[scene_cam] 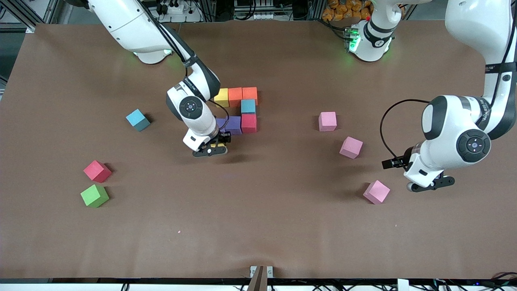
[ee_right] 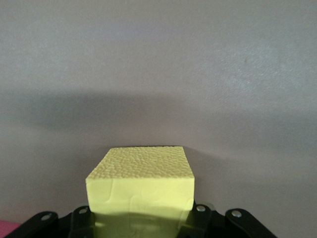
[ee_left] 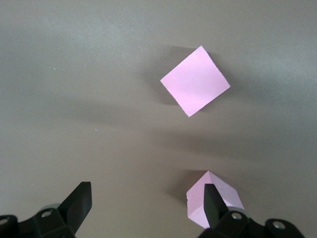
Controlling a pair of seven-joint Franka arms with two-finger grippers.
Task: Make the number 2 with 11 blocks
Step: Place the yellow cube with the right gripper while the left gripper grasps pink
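Right gripper (scene_cam: 211, 148) clenched a yellow foam cube (ee_right: 141, 186) | hovered just below the purple foam cube (scene_cam: 233, 124), frame centre | left gripper (scene_cam: 430, 184) moved, released

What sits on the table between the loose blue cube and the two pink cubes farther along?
Between the loose blue cube and the pink cubes stands the unfinished number 2, with the right gripper holding a yellow block beside it, seen from the front.

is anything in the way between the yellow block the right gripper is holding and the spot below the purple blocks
Nothing visible. The right gripper holds the yellow foam cube over bare brown table, just beside the purple foam cubes of the unfinished digit.
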